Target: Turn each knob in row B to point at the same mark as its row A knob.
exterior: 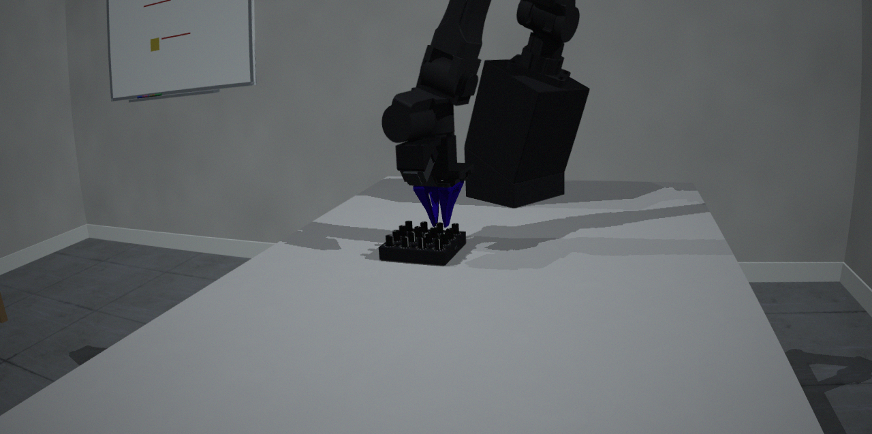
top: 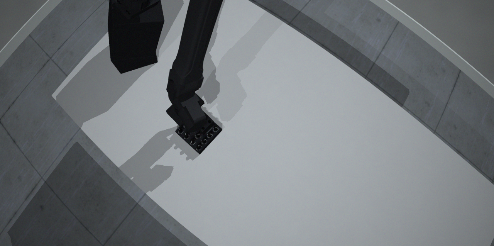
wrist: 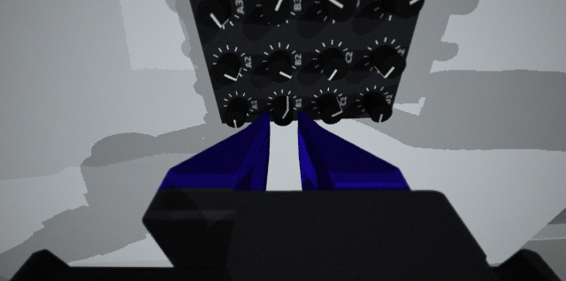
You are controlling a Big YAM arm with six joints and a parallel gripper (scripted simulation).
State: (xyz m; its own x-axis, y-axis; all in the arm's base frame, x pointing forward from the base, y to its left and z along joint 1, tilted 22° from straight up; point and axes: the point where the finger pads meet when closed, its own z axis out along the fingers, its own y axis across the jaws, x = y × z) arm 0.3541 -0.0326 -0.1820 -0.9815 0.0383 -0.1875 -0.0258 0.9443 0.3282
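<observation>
The black knob box stands on the table. My gripper has its blue fingers a little apart, holding nothing, with the tips at either side of knob B1 in the wrist view; tip height is hard to judge. There, B1's line points up and right, and the line of A1 points down. A2 and B2 both point right and slightly down. A3 points down-right, B3 up and slightly right. A4 and B4 are cut off above.
Rows C and D lie right of row B in the wrist view, with knob C1 close beside the right finger. A large dark block hangs below a second dark arm section behind my gripper. A whiteboard is on the wall.
</observation>
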